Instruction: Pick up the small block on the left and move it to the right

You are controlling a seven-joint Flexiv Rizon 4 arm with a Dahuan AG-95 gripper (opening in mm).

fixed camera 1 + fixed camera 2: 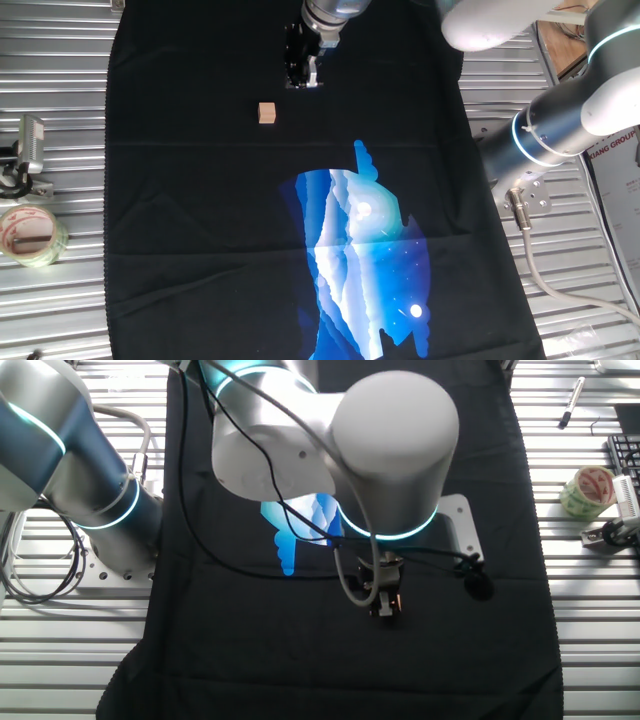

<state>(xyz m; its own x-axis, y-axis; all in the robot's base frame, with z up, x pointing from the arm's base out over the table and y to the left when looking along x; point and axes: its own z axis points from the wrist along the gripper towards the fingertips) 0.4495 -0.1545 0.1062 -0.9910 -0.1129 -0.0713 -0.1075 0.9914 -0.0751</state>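
The small block is a tiny tan wooden cube lying on the black cloth, left of the cloth's middle. My gripper hangs well above the cloth, a little behind and to the right of the block, not touching it. Its fingers look slightly apart with nothing between them. In the other fixed view the gripper points down under the big arm joint. A small orange-tan glint beside its fingers there looks like the block, mostly hidden.
A roll of clear tape and a metal clip lie on the slatted table left of the cloth; the tape also shows in the other fixed view. A blue print covers the cloth's middle. The arm base stands at the right.
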